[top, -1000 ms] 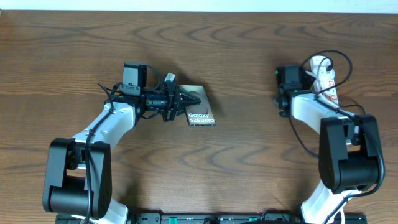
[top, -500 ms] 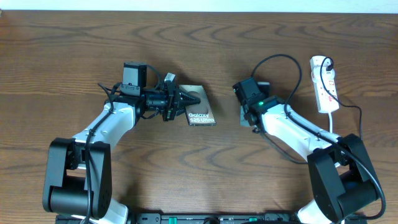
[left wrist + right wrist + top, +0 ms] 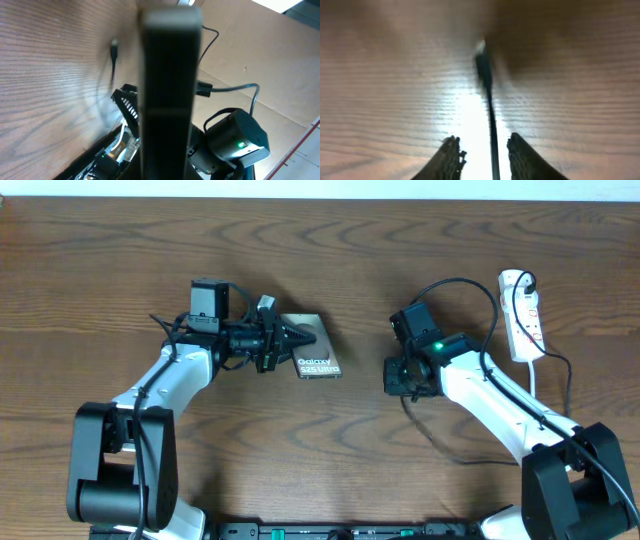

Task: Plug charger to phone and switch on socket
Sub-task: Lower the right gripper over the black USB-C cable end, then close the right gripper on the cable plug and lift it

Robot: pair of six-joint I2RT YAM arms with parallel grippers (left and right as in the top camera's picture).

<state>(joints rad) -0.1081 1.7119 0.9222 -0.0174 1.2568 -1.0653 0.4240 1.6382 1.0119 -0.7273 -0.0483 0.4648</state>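
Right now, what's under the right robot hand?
The charger's plug tip and its thin black cable lie on the wooden table, between the right gripper's open fingers. From overhead, the gripper covers the tip.

A dark brown wood-grain counter point(image 3: 320, 460) fills nearly the whole overhead view, its wavy grain running lengthwise, and a narrow pale white strip point(image 3: 320, 188) lies along its far edge. In the left wrist view, flat tan cardboard-like panels point(image 3: 260, 55) with thin seams stand beyond the counter, with a dim bluish patch at the upper corner and a thin red line point(image 3: 300, 145) on a pale surface low to the side. In the right wrist view a bright white glare point(image 3: 465, 110) of reflected light washes over the wood.
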